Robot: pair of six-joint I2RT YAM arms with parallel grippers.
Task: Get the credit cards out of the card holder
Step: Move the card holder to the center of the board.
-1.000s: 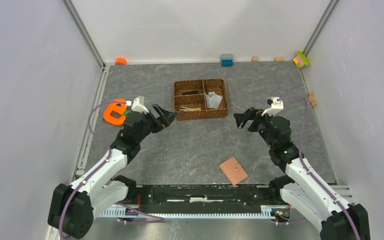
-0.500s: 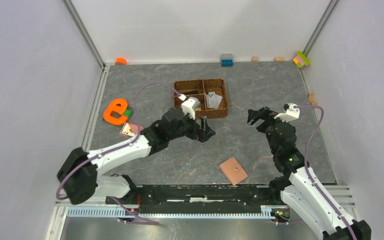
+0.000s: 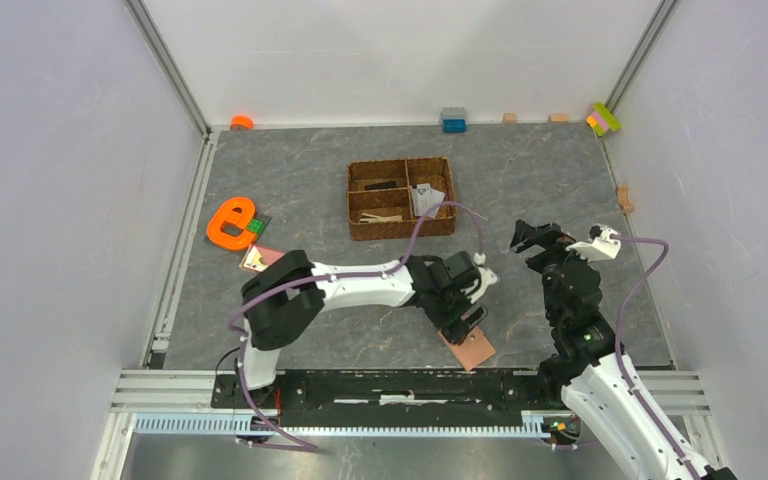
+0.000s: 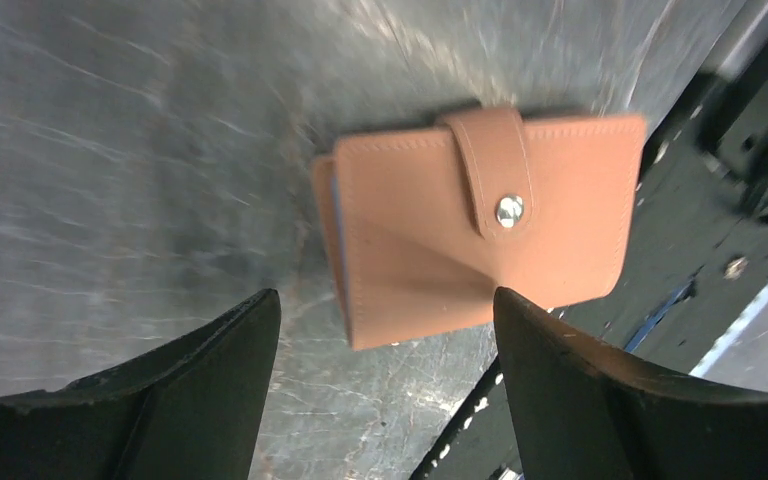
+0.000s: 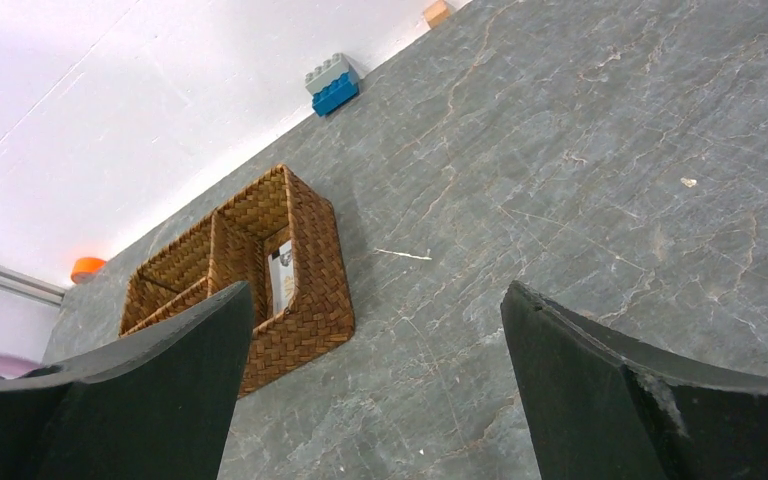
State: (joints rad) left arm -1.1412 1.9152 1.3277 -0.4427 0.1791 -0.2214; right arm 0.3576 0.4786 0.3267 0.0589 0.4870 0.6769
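The salmon-pink card holder (image 3: 474, 349) lies shut near the table's front edge, its snap tab fastened on the stud (image 4: 508, 210). In the left wrist view the card holder (image 4: 430, 240) shows a thin bluish edge in its left side; whatever is inside is hidden. My left gripper (image 3: 463, 318) hovers right over it, open, its fingertips (image 4: 260, 320) straddling the holder's near edge without touching it. My left gripper (image 4: 385, 300) holds nothing. Flat pinkish and tan credit cards (image 3: 262, 258) lie at the left. My right gripper (image 3: 535, 237) hangs open and empty (image 5: 375, 300) above bare table.
A brown woven divided basket (image 3: 401, 197) with small items stands mid-table and also shows in the right wrist view (image 5: 310, 290). An orange piece (image 3: 228, 222) lies at the left. A blue brick (image 3: 453, 120) and small blocks sit along the back wall. A black rail (image 3: 400, 385) borders the front.
My left arm swung from beside the orange piece across to the card holder at the front, uncovering the cards at the left. Its jaws narrowed slightly. The right gripper drifted a little right.
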